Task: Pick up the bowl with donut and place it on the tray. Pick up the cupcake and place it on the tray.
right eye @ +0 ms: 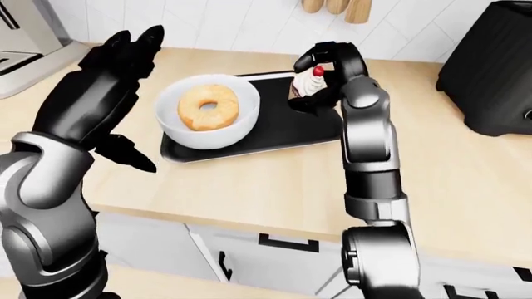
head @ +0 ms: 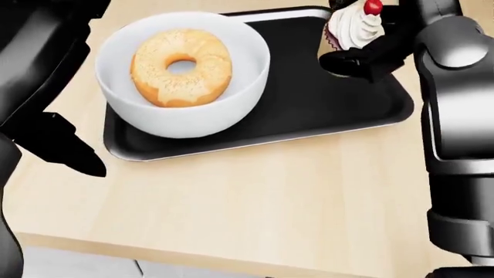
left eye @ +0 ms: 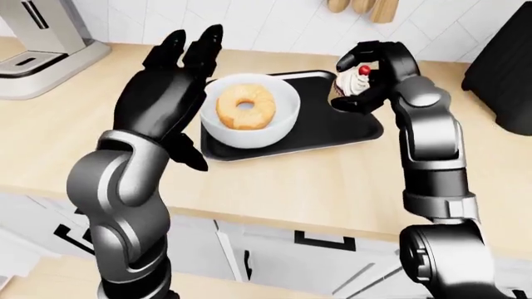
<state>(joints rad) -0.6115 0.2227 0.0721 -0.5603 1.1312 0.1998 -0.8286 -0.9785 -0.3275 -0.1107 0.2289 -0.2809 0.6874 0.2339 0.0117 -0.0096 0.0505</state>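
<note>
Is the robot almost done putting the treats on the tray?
Nearly. The bowl with donut already sits on the tray, and the left hand is open beside it. The right hand holds the cupcake over the tray; setting it down and releasing remain.

My two arms are built alike: brushed silver-grey shells on the upper arm and forearm, split by glossy black bands at the joints. Just behind my left hand (left eye: 170,93) the wrist swells into a broad black casing, smooth and unmarked. My right hand (left eye: 372,78) is the same glossy black, with three thick segmented fingers (left eye: 349,57). Below its wrist, a grey cylinder ends in a rounded elbow housing. I see no cables or screws.
</note>
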